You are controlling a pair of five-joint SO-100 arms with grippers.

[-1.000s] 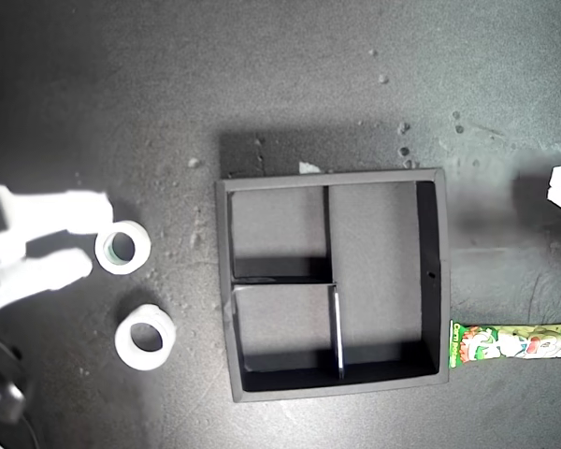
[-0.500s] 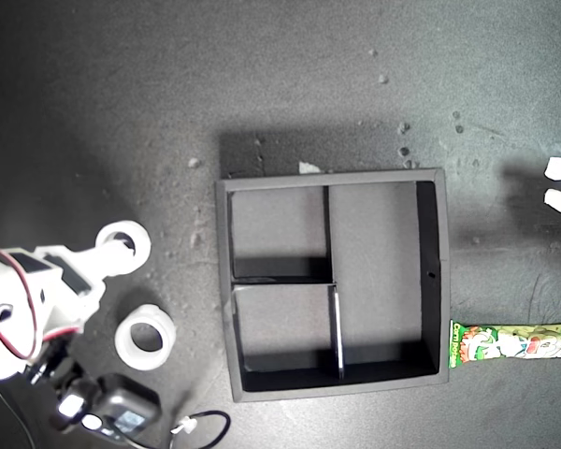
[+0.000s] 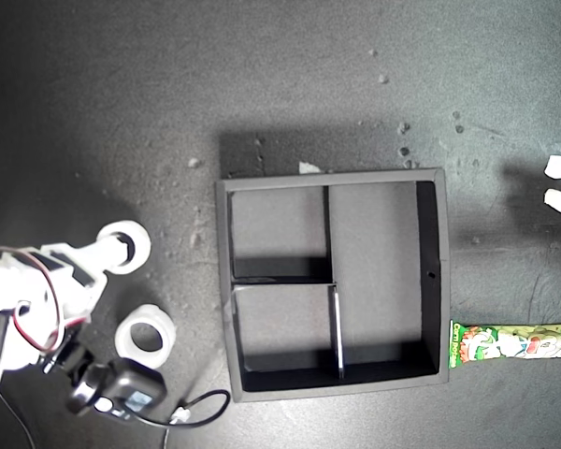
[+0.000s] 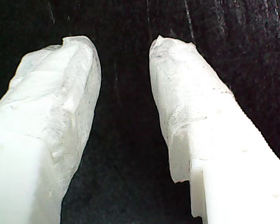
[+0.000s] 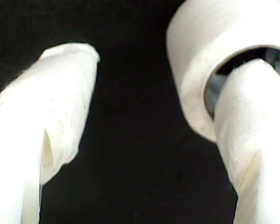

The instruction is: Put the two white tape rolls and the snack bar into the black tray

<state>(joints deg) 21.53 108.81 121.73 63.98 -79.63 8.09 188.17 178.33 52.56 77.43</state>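
The black tray (image 3: 374,271) sits in the middle of the exterior view with its compartments bare. At the exterior view's left lie two white tape rolls. One finger of my second gripper (image 3: 107,267) reaches into the hole of the upper roll (image 3: 122,228); the second wrist view shows that roll (image 5: 196,56) ringed around one finger, with the other finger standing well apart, so the gripper (image 5: 154,65) is open. The lower roll (image 3: 146,314) lies flat beside that arm. The snack bar (image 3: 514,343) lies just off the tray's lower right corner in the exterior view. My first gripper (image 3: 559,183) (image 4: 123,51) is open over bare dark surface at the exterior view's right edge.
The second arm's black camera module (image 3: 117,393) and its cable lie at the exterior view's lower left, close to the lower roll. Pale specks dot the dark surface, and a small white scrap (image 3: 309,168) rests against the tray's upper wall.
The second arm swung down over the upper roll and slid one finger into its hole; its camera and cable came into view. The first gripper drew back towards the exterior view's right edge.
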